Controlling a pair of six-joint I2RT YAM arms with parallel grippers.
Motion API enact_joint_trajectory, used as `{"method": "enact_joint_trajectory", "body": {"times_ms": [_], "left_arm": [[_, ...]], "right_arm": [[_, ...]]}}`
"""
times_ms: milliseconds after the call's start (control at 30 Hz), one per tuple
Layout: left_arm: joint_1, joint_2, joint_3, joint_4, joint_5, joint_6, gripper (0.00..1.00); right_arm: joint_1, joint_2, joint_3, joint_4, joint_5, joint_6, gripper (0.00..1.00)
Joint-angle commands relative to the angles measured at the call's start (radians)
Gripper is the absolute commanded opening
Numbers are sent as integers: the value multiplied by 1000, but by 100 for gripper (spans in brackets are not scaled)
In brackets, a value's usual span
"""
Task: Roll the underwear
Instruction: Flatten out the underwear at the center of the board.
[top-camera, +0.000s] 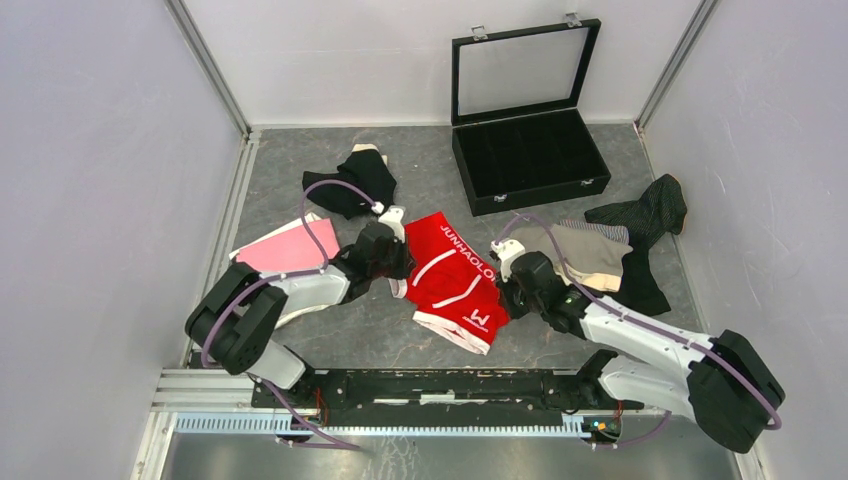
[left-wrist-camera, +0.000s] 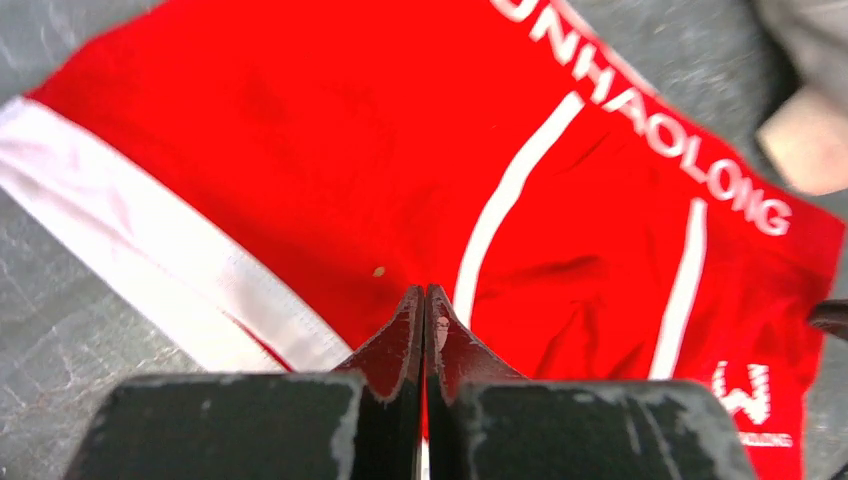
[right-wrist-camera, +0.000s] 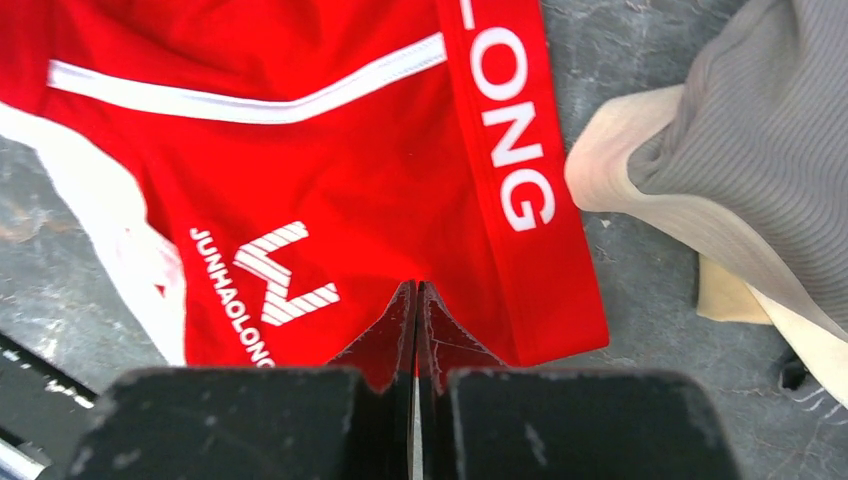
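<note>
Pincers on both arms are pressed fully shut, fingertip against fingertip, and neither shows any cloth caught between its fingers. The left pincer (left-wrist-camera: 424, 298) points its tips down at the red underwear (top-camera: 455, 280), over the plain red panel between the white-trimmed leg hem and a curved white stripe. Whether the tips touch the cloth or sit just above it cannot be told. The right pincer (right-wrist-camera: 416, 292) is shut as well. Its tips sit over the same garment, between the white logo and the lettered waistband.

The left arm (top-camera: 300, 290) is folded, with its elbow out to the left and its forearm low over the bench (top-camera: 380, 330), aimed rightward at the garment's left edge. The right arm (top-camera: 640, 335) stretches low from its base up and to the left, ending at the garment's right edge.

The red underwear lies spread flat and unrolled at mid-bench between the two pincers. A beige-and-grey garment (top-camera: 590, 252) lies just beside its waistband, a dark pinstriped one (top-camera: 650, 212) lies beyond that, a pink one (top-camera: 290, 250) sits behind the left forearm, and a black one (top-camera: 358, 182) lies farther back. An open black case (top-camera: 530, 160) stands at the far side.
</note>
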Motion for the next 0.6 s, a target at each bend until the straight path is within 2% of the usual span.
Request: {"method": "enact_joint_trajectory", "body": {"times_ms": [0,267,567], "left_arm": [[7,41,-26,64,-61,-42,2],[10,47,-50,26,-183,-52,2],[52,24,-8,-41,-334,-12,2]], "right_arm": [[2,42,2,37,91,26,0],[1,120,-27,-10,236,21,0],[2,141,-7,-81,194,7,0]]}}
